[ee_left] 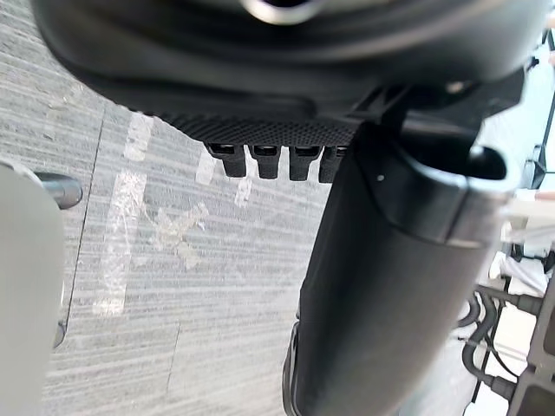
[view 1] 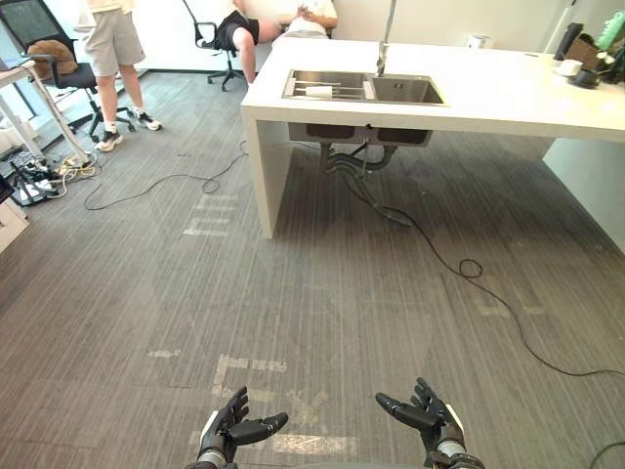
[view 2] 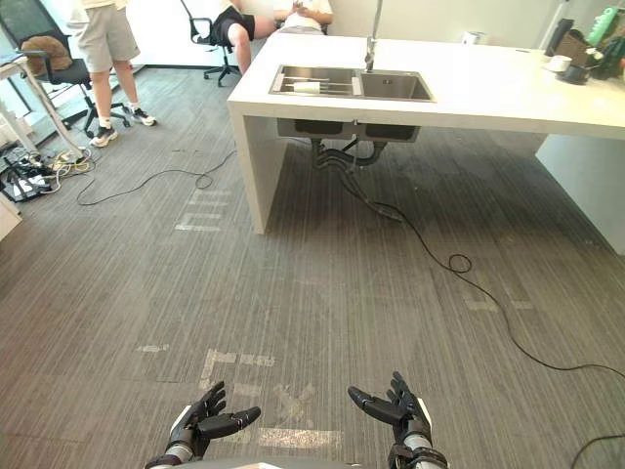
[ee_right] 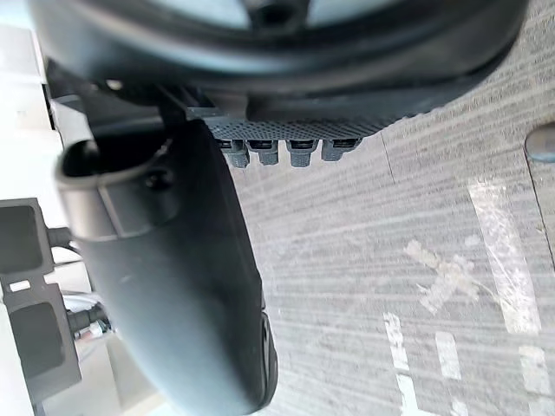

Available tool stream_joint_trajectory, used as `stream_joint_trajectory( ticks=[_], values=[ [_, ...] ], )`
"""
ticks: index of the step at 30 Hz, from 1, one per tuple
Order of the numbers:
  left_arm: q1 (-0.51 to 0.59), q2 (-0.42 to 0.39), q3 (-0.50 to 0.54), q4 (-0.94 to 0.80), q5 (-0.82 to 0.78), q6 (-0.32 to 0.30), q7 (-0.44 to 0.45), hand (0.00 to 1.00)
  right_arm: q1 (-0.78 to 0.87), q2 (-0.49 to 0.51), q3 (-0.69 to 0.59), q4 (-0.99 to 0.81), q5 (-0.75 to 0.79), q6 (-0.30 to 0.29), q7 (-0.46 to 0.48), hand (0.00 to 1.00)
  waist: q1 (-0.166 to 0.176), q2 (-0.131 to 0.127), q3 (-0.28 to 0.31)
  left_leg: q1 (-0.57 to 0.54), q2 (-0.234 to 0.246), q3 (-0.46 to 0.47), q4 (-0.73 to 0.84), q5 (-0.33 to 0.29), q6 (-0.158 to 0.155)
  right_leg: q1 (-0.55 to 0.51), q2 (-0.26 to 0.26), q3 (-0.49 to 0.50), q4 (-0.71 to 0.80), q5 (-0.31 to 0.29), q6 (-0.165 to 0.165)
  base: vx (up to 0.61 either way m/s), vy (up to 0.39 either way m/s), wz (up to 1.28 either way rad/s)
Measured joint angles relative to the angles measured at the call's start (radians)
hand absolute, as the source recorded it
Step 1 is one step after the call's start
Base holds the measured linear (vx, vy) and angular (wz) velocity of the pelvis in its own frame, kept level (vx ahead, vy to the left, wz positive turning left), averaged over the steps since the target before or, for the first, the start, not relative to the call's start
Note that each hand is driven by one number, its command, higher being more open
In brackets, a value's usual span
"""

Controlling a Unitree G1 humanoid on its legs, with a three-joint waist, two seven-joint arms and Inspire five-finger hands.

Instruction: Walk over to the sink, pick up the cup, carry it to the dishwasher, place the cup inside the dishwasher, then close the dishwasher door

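Steel sink [view 1: 405, 93] holds white cup [view 1: 319, 91]; left hand [view 1: 227, 430], right hand [view 1: 430, 418] fingers spread, empty.

White cup [view 1: 318, 91] lying in the sink [view 1: 408, 92], far ahead across the floor.
The cup, a small pale cylinder, is lying on its side with its length running left to right. It seems to be resting on a wire rack [view 1: 344, 94] that is sitting across the left basin of the steel double sink. The sink is sitting sunk into the left part of a white counter [view 1: 508, 93], and its right basin is showing bare metal.
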Motion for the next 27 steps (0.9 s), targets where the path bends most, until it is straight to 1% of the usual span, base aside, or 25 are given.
stream_joint_trajectory(
  ticks=[3, 8, 12, 20, 27],
  values=[
    [0.0, -0.001, 0.0, 0.0, 0.017, -0.006, -0.001, 1.0, 0.007, -0.007, -0.001, -0.001, 0.001, 0.004, -0.01, 1.0, -0.003, 0.005, 0.003, -0.003, 0.005, 0.006, 0.0, -0.002, 0.003, -0.006, 0.006, 0.007, -0.001, -0.002, 0.001, -0.05, -0.018, -0.06],
    [0.0, -0.002, 0.0, -0.002, 0.019, -0.009, -0.001, 1.0, 0.008, -0.009, -0.009, -0.015, 0.011, 0.009, -0.025, 1.0, -0.011, 0.005, 0.004, -0.007, 0.008, 0.014, 0.0, -0.005, 0.004, -0.012, 0.01, 0.019, -0.002, 0.0, 0.0, -0.01, -0.009, -0.05],
    [0.0, 0.0, 0.001, -0.008, 0.019, -0.009, 0.0, 1.0, 0.009, -0.009, -0.044, -0.03, 0.012, 0.013, -0.028, 1.0, -0.016, 0.013, 0.008, -0.002, 0.007, 0.023, 0.0, -0.007, 0.008, -0.012, 0.01, 0.028, -0.002, 0.002, -0.003, 0.04, -0.004, -0.07],
    [-0.009, 0.007, 0.002, -0.04, 0.019, -0.017, 0.01, 1.0, 0.007, -0.01, -0.061, -0.034, 0.011, 0.012, -0.026, 1.0, -0.017, 0.019, 0.011, 0.014, 0.01, 0.039, 0.005, -0.01, 0.005, -0.006, 0.013, 0.047, 0.0, 0.002, -0.003, 0.01, -0.021, -0.07],
    [0.012, 0.007, 0.005, -0.069, 0.017, -0.018, 0.026, 1.0, 0.032, -0.014, -0.07, -0.068, 0.011, 0.012, -0.028, 1.0, -0.017, 0.022, 0.014, 0.018, 0.017, 0.06, 0.001, -0.016, -0.001, -0.018, 0.02, 0.068, 0.019, -0.003, -0.01, -0.08, -0.025, -0.09]
  ],
)
